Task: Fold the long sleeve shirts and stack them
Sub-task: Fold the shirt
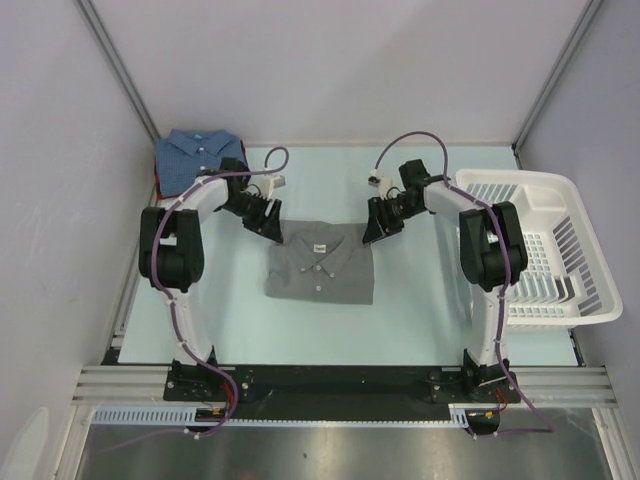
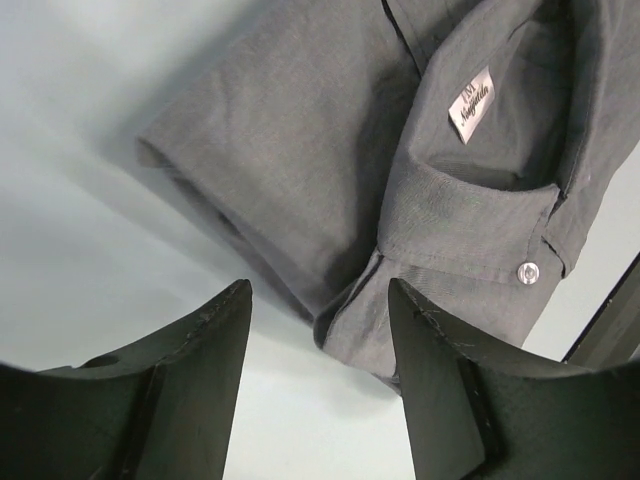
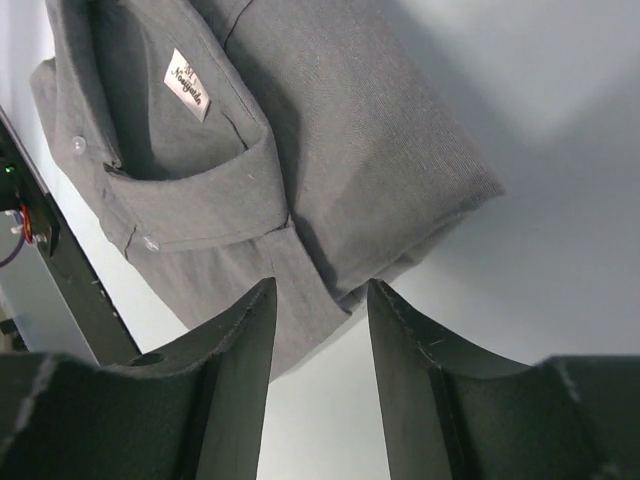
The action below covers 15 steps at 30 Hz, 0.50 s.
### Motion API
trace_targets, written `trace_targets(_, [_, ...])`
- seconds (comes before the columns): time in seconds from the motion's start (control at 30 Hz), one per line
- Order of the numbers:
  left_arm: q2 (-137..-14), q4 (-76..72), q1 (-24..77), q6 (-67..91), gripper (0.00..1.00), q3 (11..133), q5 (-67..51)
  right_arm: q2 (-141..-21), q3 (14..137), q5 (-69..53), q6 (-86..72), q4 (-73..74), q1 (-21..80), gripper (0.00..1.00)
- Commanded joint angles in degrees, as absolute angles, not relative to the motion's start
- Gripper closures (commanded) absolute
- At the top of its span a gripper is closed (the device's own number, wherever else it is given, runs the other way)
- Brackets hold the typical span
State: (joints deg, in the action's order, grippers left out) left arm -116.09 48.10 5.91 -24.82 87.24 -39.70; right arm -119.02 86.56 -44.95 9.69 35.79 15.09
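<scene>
As both jaws are hanging spread beside the folded grey shirt (image 1: 320, 265), stacking it on the blue shirt (image 1: 200, 155) is seemingly awaiting a grip.

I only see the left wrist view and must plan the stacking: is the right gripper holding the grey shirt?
Observer: No, the right gripper is open by the grey shirt's far right corner, holding nothing.
Operator: Where are the other shirts?
Observer: A folded blue shirt lies at the table's far left corner.
Operator: Anything on the right?
Observer: A white basket stands at the right edge, apart from the grey shirt.
</scene>
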Motion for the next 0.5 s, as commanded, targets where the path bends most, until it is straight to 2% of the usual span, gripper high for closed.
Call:
trace_targets(0.0, [-117.4, 50.2, 7.0, -28.1, 0.38, 89.4, -42.6, -120.4, 88.6, -45.7, 13.8, 36.6, 16.1, 0.54])
trace_targets(0.17, [-118.4, 51.0, 7.0, -28.7, 0.38, 89.3, -42.1, -120.9, 88.3, -45.3, 15.3, 38.8, 16.3, 0.54])
trace_targets(0.33, [-118.0, 51.9, 7.0, -29.7, 0.36, 88.3, -41.7, -120.5, 87.1, -43.9, 16.4, 40.1, 16.3, 0.44])
trace_targets(0.47, [-118.1, 52.0, 7.0, -29.9, 0.35, 87.8, -41.7, -120.7, 86.4, -45.1, 16.2, 40.3, 16.3, 0.51])
